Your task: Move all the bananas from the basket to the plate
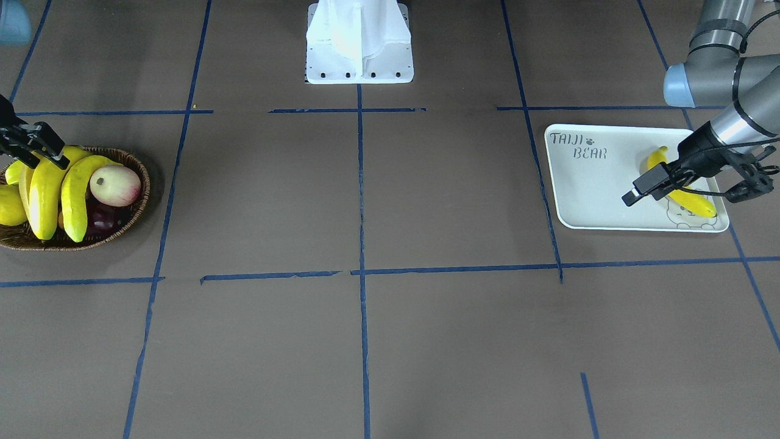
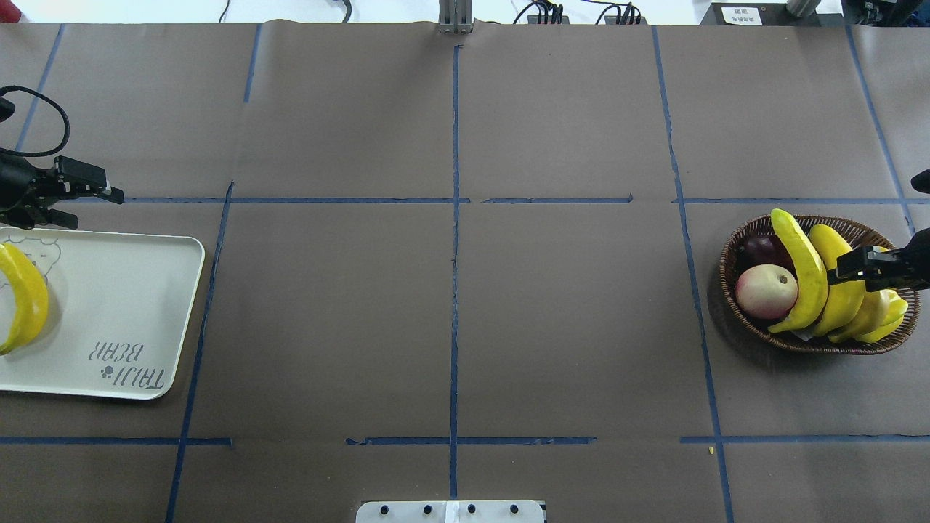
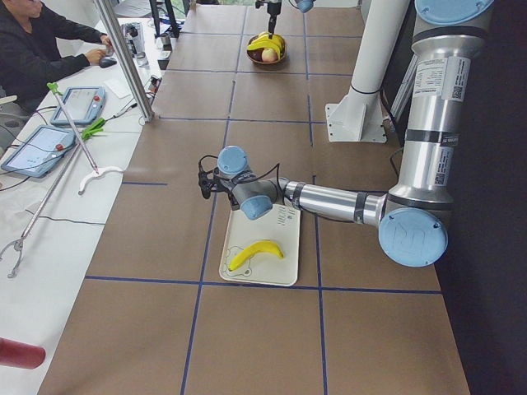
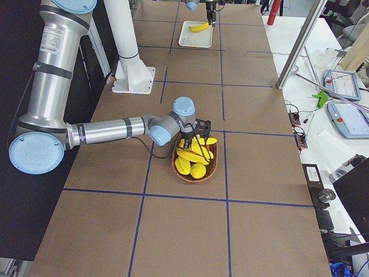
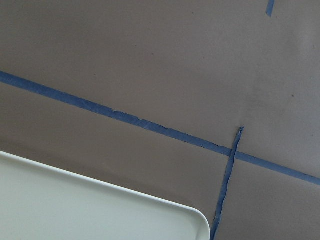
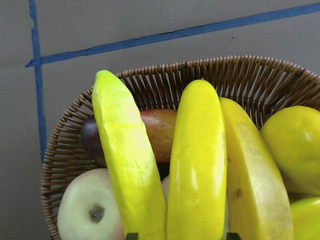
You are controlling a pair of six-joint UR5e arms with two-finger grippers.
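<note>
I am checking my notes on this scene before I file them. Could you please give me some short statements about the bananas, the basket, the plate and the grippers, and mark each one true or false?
1. One banana lies on the plate. True.
2. The basket holds only bananas. False: a pale apple-like fruit and a dark fruit lie in it too.
3. The right gripper hangs over the bananas in the basket. True.
4. The left gripper is shut on the banana on the plate. False: it is open, by the plate's far edge, apart from the banana.
</note>
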